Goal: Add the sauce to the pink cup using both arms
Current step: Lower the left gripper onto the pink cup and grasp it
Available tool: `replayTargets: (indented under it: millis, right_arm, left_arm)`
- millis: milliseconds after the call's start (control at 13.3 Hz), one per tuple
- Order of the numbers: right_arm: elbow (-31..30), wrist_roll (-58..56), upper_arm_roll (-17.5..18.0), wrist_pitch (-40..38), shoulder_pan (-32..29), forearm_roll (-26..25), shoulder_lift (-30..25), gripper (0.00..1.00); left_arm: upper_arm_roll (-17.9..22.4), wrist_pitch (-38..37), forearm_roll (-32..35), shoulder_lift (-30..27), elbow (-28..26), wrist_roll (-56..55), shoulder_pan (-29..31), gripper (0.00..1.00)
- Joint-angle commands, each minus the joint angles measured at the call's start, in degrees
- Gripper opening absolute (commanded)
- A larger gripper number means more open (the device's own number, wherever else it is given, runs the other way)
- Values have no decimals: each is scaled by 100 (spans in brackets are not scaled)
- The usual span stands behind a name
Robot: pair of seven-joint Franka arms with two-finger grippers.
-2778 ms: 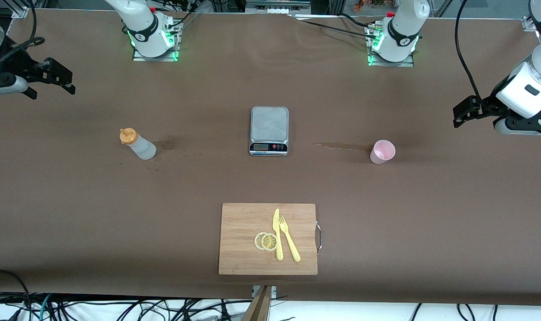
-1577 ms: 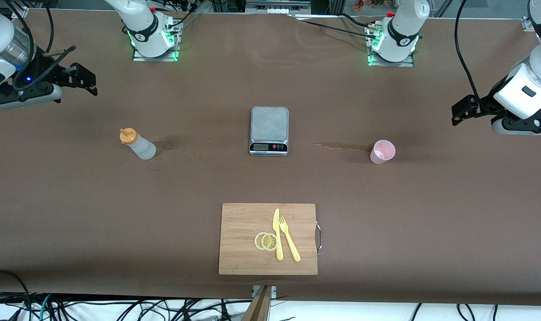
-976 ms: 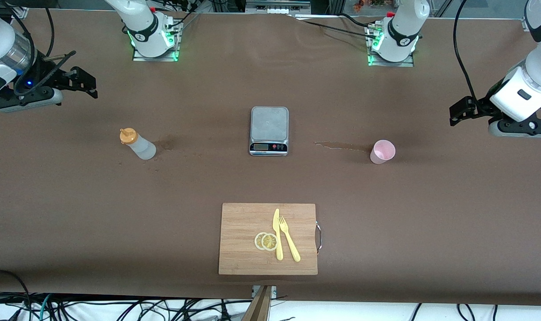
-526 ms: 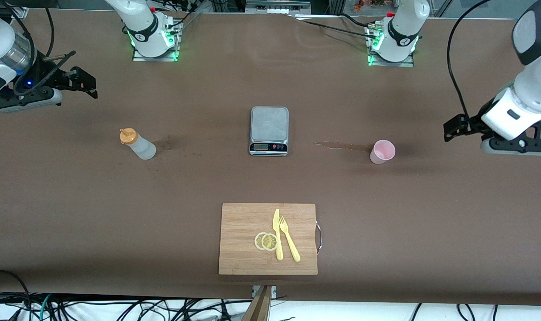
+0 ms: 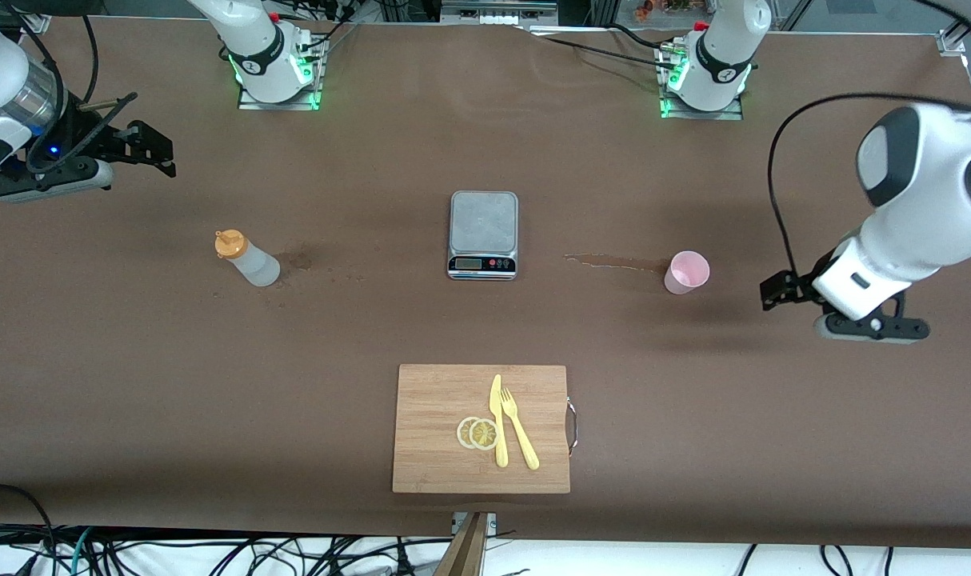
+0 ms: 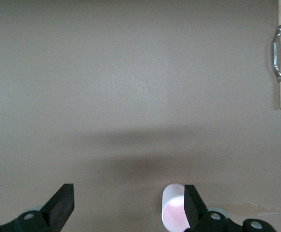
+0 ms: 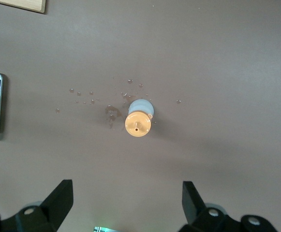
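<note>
The sauce bottle (image 5: 246, 259) stands upright on the table (image 5: 133, 360) toward the right arm's end, droplets (image 7: 112, 112) on the surface beside it. The pink cup (image 5: 686, 272) stands upright toward the left arm's end, a wet streak (image 5: 609, 261) running from it toward the scale (image 5: 483, 234) at mid-table. The left gripper (image 5: 776, 290) is moving down toward the cup, still well above the table, fingers spread wide, holding nothing. The right gripper (image 5: 151, 147) hangs over bare table near the bottle, fingers likewise spread, empty. A cutting board (image 5: 481, 428) with knife (image 5: 497, 420), fork (image 5: 519, 428) and lemon slices (image 5: 477, 433) lies nearest the front camera.
</note>
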Motion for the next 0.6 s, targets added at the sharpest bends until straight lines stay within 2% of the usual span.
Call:
replayTargets:
  millis: [0, 75, 300, 526]
  right_arm:
    - [-91, 36, 7, 55, -21, -44, -101, 100]
    - [-108, 45, 7, 63, -21, -44, -101, 100]
    - [-126, 36, 7, 99, -21, -53, -101, 100]
    - [-170, 36, 7, 134, -21, -53, -110, 100]
  left_arm:
    - [8, 408, -87, 369, -37, 119, -69, 100]
    - [8, 479, -87, 484, -63, 145, -78, 100]
    - [-202, 392, -105, 162, -1105, 443, -95, 100]
    - [-203, 374, -105, 64, -1802, 1268, 97, 100]
